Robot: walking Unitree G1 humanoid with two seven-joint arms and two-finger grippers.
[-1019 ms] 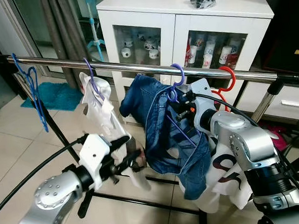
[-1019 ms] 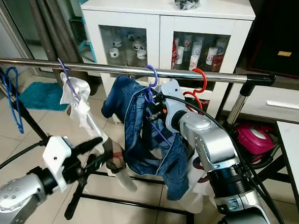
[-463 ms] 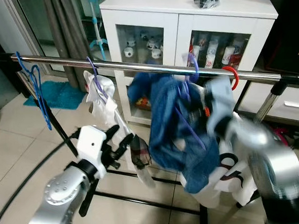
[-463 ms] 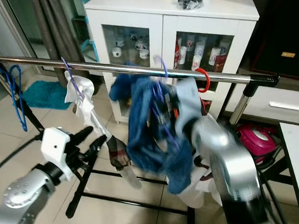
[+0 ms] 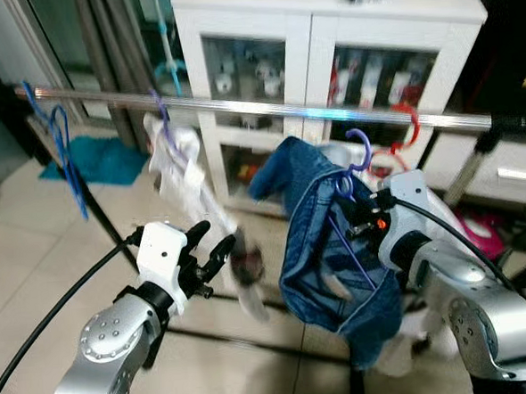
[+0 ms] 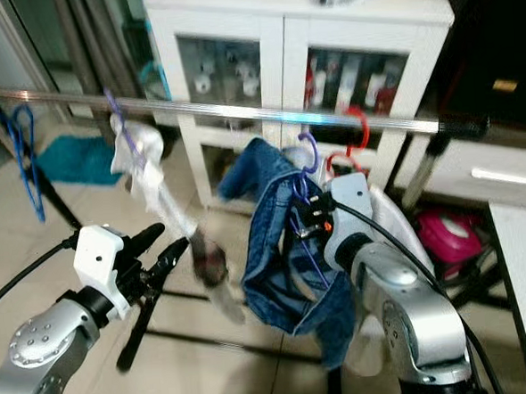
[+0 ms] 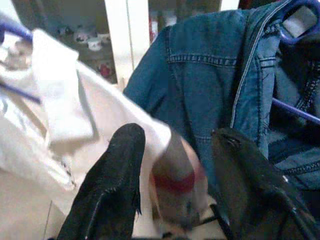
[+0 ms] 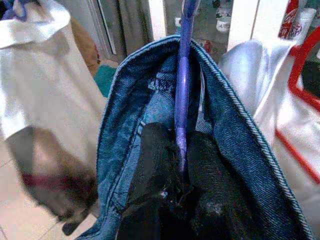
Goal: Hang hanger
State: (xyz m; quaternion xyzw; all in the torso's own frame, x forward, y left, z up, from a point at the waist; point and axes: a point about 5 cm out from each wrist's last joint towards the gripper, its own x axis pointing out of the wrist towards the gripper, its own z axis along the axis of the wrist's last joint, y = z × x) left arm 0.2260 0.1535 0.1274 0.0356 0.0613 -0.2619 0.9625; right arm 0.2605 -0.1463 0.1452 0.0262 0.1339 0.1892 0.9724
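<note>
A purple hanger [image 5: 358,152] carries a blue denim jacket [image 5: 325,256]. My right gripper [image 5: 357,218] is shut on the hanger's stem just under the hook; in the right wrist view its fingers [image 8: 155,150] pinch the purple stem [image 8: 181,90] inside the jacket's collar. The hook hangs free, a little below the steel rail [image 5: 267,110] and in front of it. My left gripper [image 5: 209,245] is open to the left of the jacket. In the left wrist view a white garment's striped cuff [image 7: 175,175] lies between its spread fingers [image 7: 112,175].
On the rail hang a blue hanger [image 5: 58,138] at the far left, a purple hanger with a white garment [image 5: 176,158], and a red hanger [image 5: 403,121] with a white shirt at the right. A white glass-door cabinet [image 5: 324,32] stands behind. The rack's black legs [image 6: 141,325] cross the tiled floor.
My right gripper has brought the hanger and jacket nearer to me, so the hook that was at the rail now hangs in front of it. The left gripper has barely moved. The picture is slightly blurred.
</note>
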